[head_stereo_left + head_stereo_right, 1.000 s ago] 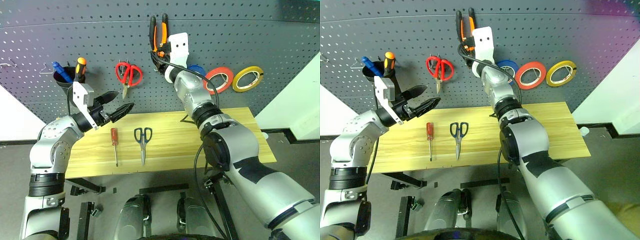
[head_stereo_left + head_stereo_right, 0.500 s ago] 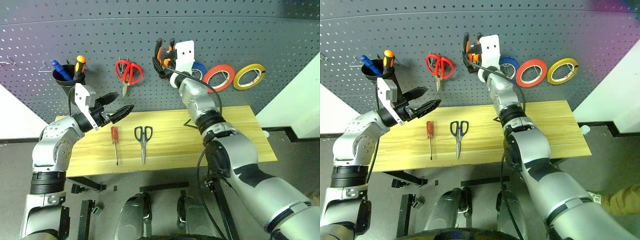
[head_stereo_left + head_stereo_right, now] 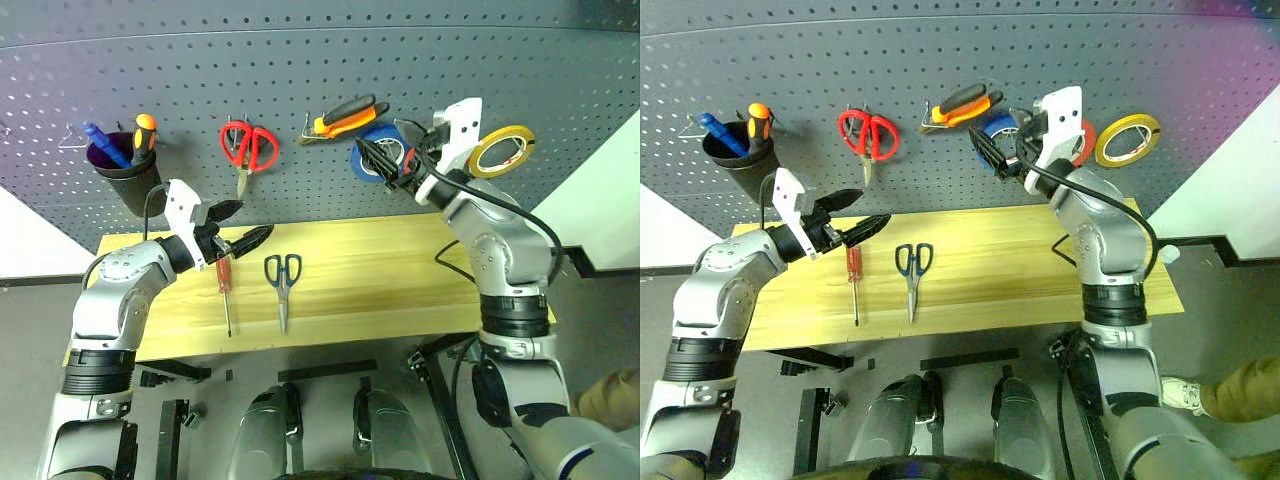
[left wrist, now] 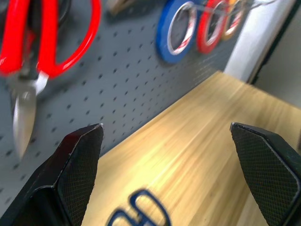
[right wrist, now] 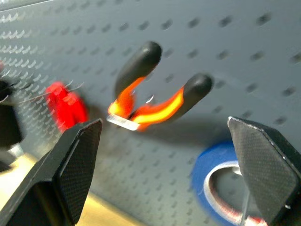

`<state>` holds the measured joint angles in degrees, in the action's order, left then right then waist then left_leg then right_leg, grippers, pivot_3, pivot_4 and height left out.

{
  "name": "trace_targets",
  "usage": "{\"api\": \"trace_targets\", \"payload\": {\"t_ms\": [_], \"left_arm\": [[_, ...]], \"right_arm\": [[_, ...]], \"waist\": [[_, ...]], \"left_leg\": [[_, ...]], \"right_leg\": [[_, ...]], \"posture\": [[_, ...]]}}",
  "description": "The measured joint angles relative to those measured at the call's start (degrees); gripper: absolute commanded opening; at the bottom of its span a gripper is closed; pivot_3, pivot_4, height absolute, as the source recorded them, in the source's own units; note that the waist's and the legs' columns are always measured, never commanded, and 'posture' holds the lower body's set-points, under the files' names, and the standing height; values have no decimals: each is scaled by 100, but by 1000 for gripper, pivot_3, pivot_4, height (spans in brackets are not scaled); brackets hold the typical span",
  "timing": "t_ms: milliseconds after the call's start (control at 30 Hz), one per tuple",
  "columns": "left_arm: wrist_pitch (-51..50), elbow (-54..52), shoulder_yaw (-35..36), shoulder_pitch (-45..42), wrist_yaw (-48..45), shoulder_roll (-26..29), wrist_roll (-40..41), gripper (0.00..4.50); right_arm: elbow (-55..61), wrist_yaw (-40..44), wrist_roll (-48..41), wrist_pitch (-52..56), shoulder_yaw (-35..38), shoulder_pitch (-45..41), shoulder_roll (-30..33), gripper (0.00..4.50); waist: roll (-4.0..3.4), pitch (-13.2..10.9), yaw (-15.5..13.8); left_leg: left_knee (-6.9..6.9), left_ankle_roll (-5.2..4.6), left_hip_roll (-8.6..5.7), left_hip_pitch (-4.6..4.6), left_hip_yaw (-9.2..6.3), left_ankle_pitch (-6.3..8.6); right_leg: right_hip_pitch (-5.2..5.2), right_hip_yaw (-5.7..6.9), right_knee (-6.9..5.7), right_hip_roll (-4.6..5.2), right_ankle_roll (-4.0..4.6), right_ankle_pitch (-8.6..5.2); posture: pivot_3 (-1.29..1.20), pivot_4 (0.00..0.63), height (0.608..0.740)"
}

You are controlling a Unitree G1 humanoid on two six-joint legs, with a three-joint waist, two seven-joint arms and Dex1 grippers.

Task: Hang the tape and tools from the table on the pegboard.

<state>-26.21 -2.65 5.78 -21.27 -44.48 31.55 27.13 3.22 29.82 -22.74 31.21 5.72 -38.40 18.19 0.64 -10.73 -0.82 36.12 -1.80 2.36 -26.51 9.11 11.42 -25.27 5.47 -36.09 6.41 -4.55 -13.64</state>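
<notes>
Left hand, wide open and empty, should straddle the screwdriver handle squarely before closing; right hand gapes empty.

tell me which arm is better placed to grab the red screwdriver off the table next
Left. The open left gripper is closer to the red screwdriver on the table, while the open right gripper is up by the pegboard.
</notes>
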Motion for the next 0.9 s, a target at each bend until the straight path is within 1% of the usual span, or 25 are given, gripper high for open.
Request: {"api": "trace_targets", "payload": {"t_ms": [100, 200, 300, 400, 467, 567, 633, 733, 767, 900], "left_arm": [[-105, -14, -127, 10, 69, -41, -78, 4500], [-271, -21, -399, 24, 207, -155, -231, 4500], [-379, -7, -569, 5, 315, -329, -302, 4500], [-505, 12, -686, -37, 406, -357, -394, 4500], [-681, 105, -831, -45, 638, -388, -624, 4500], [-1071, 359, -1172, -55, 1183, -625, -1088, 4500], [-1369, 478, -1402, -124, 1473, -744, -1336, 4500], [-1808, 543, -1528, -252, 1843, -904, -1587, 4500], [-1929, 543, -1553, -288, 1936, -979, -1638, 4500], [-2560, 691, -1562, -395, 2437, -1321, -1800, 4500]], "right_arm": [[231, 344, -89, 230, -178, 330, 270, 4465], [446, 807, -124, 405, -509, 753, 597, 4465], [445, 952, -121, 491, -627, 806, 615, 4465], [488, 1206, -110, 579, -768, 895, 903, 4465], [562, 1507, -119, 709, -956, 1115, 1129, 4465], [491, 1917, -109, 779, -1261, 1269, 1268, 4465], [260, 2228, -88, 663, -1388, 1219, 1358, 4465], [-561, 2689, 148, 237, -1554, 902, 1454, 4465], [-890, 2778, 276, 70, -1627, 740, 1457, 4465], [-1994, 2948, 780, -587, -1870, 269, 1378, 4465]], "waist": [[2, 2, -14], [3, 2, -21], [4, 3, 7], [6, 4, -5], [6, 4, -24], [9, 1, -27], [13, -3, -21], [13, -16, -1], [14, -27, 1], [22, -54, -5]], "left_leg": [[11, -17, 0, 0, -3, 26], [15, -22, -2, 0, -4, 28], [16, -19, 1, 1, -4, 13], [15, -9, 2, 4, -6, 5], [18, -13, 1, 4, -8, 7], [38, -35, 0, -1, -8, 19], [54, -67, 3, 0, -10, 39], [90, -76, 13, 3, -14, 53], [95, -68, 14, 3, -16, 58], [99, -67, 14, 2, -20, 58]], "right_leg": [[8, 1, 3, 4, 0, 1], [10, 1, 2, 8, 0, 1], [9, 1, -1, 3, 0, 2], [12, 3, -3, 0, 1, 2], [16, 5, -2, 2, 0, 1], [18, 5, -3, 4, -2, 2], [26, 6, -5, 3, -5, 4], [41, 9, -7, 0, 2, 2], [41, 8, -6, 4, 16, -1], [40, 7, -7, 23, 20, 1]], "posture": [[131, 125, 740], [128, 124, 740], [127, 123, 740], [123, 131, 740], [121, 143, 740], [116, 162, 740], [114, 172, 740], [118, 196, 740], [120, 201, 740], [126, 227, 740]]}}
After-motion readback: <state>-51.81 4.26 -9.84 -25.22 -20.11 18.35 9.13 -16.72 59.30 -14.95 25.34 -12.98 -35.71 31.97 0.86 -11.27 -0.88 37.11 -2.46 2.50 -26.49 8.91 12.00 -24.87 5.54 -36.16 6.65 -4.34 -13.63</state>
